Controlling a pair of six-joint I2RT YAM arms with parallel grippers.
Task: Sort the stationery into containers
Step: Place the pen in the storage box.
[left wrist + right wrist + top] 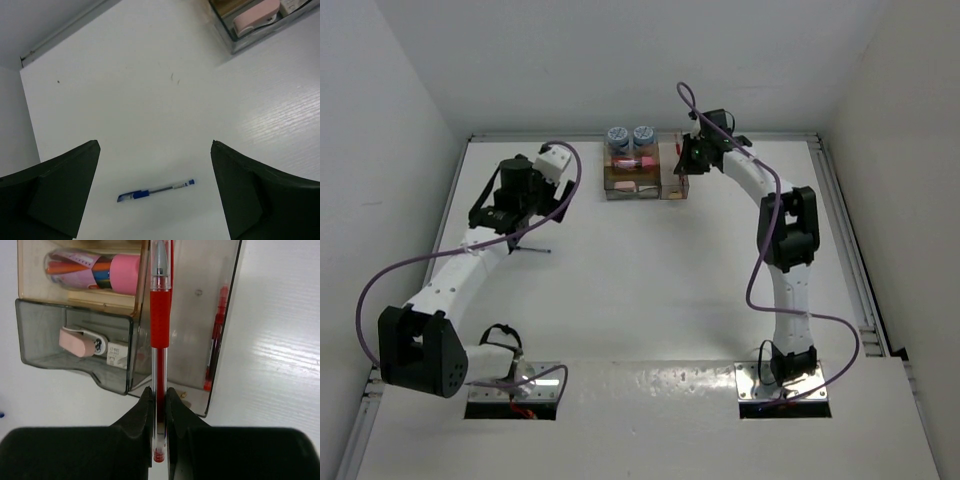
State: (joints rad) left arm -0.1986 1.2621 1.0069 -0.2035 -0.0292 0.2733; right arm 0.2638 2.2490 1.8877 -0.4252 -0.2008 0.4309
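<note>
Pinching a red pen (160, 325) by its tail, the right tool (159, 396) lines it over the narrow section of the organiser (50, 360), likely for a drop, while the left tool (154, 146), spread wide and empty, hangs above the blue pen (156, 190), well left of the organiser.

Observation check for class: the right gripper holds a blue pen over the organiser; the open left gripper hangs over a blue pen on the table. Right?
No. The right gripper holds a red pen, as the right wrist view shows. The rest holds: it is over the organiser, and the open left gripper hangs over a blue pen on the table.
</note>
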